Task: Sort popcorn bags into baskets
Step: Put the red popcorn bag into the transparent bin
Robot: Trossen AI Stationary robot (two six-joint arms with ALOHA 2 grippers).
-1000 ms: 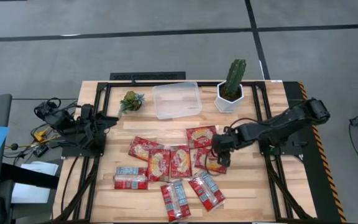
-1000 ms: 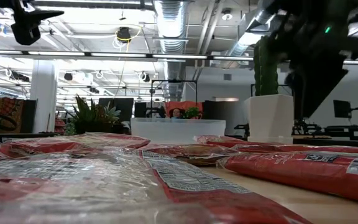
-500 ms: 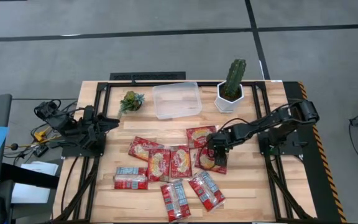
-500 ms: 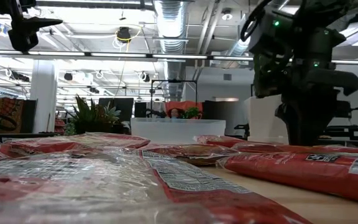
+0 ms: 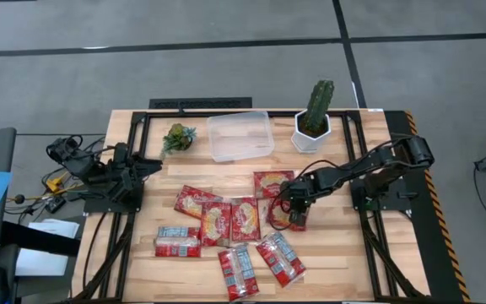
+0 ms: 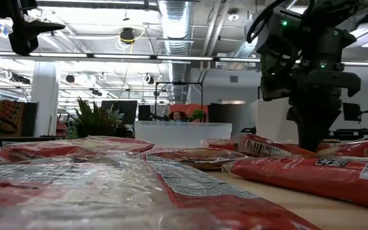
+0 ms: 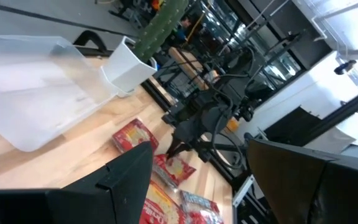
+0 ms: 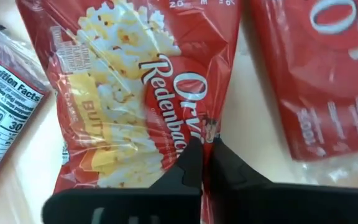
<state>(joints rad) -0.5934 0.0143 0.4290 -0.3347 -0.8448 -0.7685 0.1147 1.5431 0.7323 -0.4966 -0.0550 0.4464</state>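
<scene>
- Near the table's right-centre, your pinched popcorn bag [image 5: 287,216] sits among the spread of packets, its edges bowed upward off the wood in the low view [image 6: 280,145]
- Your right gripper [image 5: 297,203] has its fingers pressed together on a fold of that packet's wrapper; the right wrist view shows the red film [image 8: 160,81] bunched into a ridge running into the fingertips [image 8: 194,165]
- You have the other popcorn bags [image 5: 226,221] lying flat around it: one just beyond it toward the tub [image 5: 272,184], a row beside it toward the left arm, and three with pale panels along the near edge [image 5: 237,270]
- Your clear basket [image 5: 240,136] stands at the far side of the table, well apart from the pinched packet, with no packet in it
- You can see a white cactus pot [image 5: 311,131] just beside the basket and a small green plant [image 5: 177,136] on its other side
- Your left gripper [image 5: 148,163] waits raised at the table's left side with its fingers spread
</scene>
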